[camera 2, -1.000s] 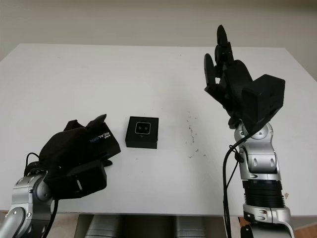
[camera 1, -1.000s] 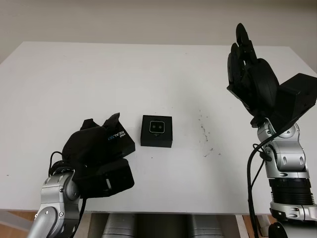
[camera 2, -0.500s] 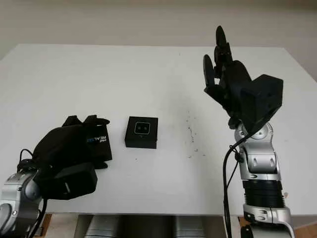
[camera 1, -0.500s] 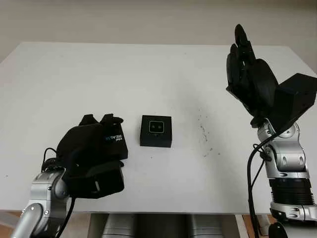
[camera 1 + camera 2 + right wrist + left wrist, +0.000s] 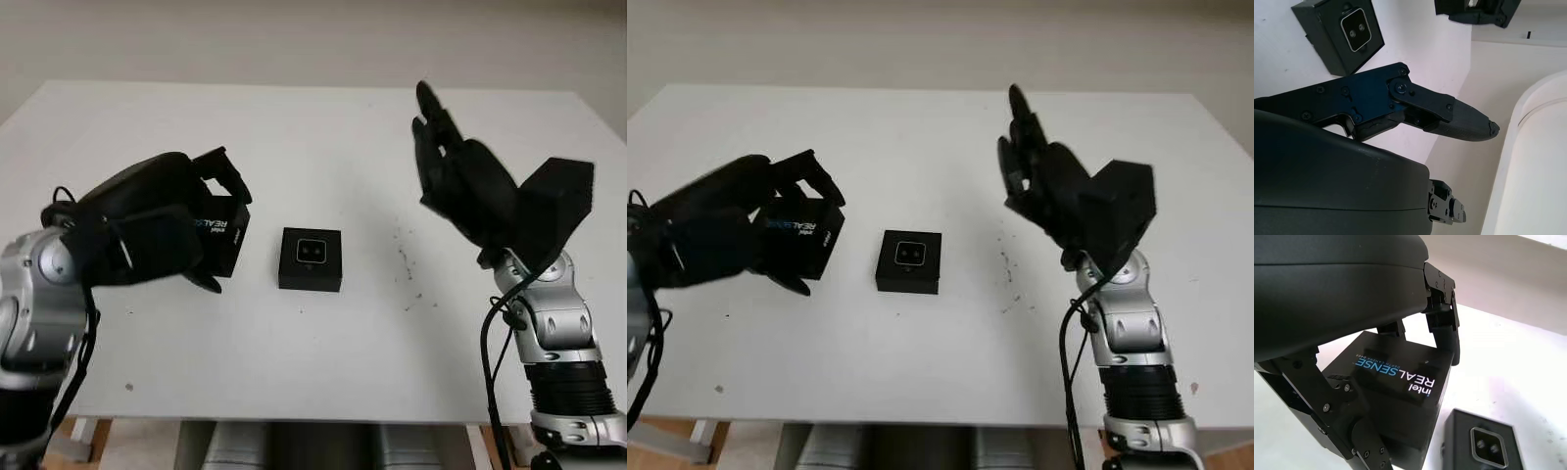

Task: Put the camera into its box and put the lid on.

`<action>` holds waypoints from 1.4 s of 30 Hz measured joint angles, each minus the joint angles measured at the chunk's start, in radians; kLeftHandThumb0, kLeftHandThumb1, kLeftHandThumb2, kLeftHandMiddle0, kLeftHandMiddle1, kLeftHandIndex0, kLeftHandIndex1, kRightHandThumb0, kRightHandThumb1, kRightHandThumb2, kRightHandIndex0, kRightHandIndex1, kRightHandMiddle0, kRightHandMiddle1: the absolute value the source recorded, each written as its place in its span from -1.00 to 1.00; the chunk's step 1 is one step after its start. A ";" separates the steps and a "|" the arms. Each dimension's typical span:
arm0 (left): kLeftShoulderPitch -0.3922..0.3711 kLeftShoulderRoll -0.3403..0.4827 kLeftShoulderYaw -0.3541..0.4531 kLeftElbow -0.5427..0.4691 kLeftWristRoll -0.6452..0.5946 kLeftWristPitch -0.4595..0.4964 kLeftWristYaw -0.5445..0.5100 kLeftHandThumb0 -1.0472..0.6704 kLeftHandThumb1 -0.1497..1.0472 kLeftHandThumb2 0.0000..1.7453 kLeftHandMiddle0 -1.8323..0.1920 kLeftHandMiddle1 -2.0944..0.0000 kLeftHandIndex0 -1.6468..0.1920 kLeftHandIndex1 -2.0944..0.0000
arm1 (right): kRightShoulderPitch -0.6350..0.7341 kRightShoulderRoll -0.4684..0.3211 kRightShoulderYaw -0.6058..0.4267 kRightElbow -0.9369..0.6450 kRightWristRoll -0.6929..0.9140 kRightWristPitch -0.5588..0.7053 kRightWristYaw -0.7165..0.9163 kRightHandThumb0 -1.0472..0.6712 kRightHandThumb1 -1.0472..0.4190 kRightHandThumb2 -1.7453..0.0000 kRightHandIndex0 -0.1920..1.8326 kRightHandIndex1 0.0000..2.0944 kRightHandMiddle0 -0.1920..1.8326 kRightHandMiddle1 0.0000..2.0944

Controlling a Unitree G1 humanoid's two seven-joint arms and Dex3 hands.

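Nearest, the box (image 5: 310, 259) with the camera (image 5: 312, 252) inside sits on the table (image 5: 294, 147). Just left of the box, the left hand (image 5: 162, 230) clamps the lid (image 5: 217, 238) aloft. Right of the box, farther back, the right hand (image 5: 460, 176) hovers open.

The left hand (image 5: 1376, 377) grips the black lid (image 5: 1396, 396) above the table, beside the box (image 5: 1484, 443) holding the camera (image 5: 1486, 446).

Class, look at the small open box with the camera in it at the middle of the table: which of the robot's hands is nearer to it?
Left. The left hand, gripping the lid, is just beside the box. The right hand is open, raised farther off on the other side.
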 measured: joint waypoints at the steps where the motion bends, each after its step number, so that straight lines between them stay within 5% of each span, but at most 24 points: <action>1: -0.019 -0.005 -0.009 0.017 -0.012 0.001 0.000 0.11 0.82 -0.94 0.31 -0.29 0.40 -0.38 | 0.000 0.003 0.001 0.000 0.001 0.000 0.000 -0.57 -1.00 0.14 -1.00 -1.00 -1.00 -1.00; 16: -0.253 -0.191 -0.187 0.424 -0.025 0.065 0.097 0.06 0.70 -0.95 0.26 -0.40 0.30 -0.46 | -0.015 0.010 0.039 0.018 -0.040 0.006 0.003 -0.63 -1.00 0.22 -1.00 -1.00 -0.99 -0.99; 22: -0.289 -0.254 -0.231 0.511 0.016 0.131 0.171 0.07 0.74 -0.93 0.37 -0.39 0.37 -0.49 | -0.016 0.029 0.044 0.022 -0.042 0.008 -0.019 -0.66 -1.00 0.25 -0.98 -0.98 -0.97 -0.96; 33: -0.291 -0.281 -0.280 0.516 0.033 0.245 0.147 0.10 0.76 -0.94 0.39 -0.31 0.39 -0.43 | -0.004 0.046 0.047 0.020 -0.049 -0.030 -0.031 -0.70 -1.00 0.28 -0.97 -0.96 -0.93 -0.94; 42: -0.309 -0.272 -0.316 0.391 0.031 0.354 0.050 0.09 0.74 -0.94 0.36 -0.43 0.34 -0.44 | -0.001 0.055 0.047 0.002 -0.042 -0.040 -0.033 -0.66 -1.00 0.25 -0.97 -0.95 -0.93 -0.94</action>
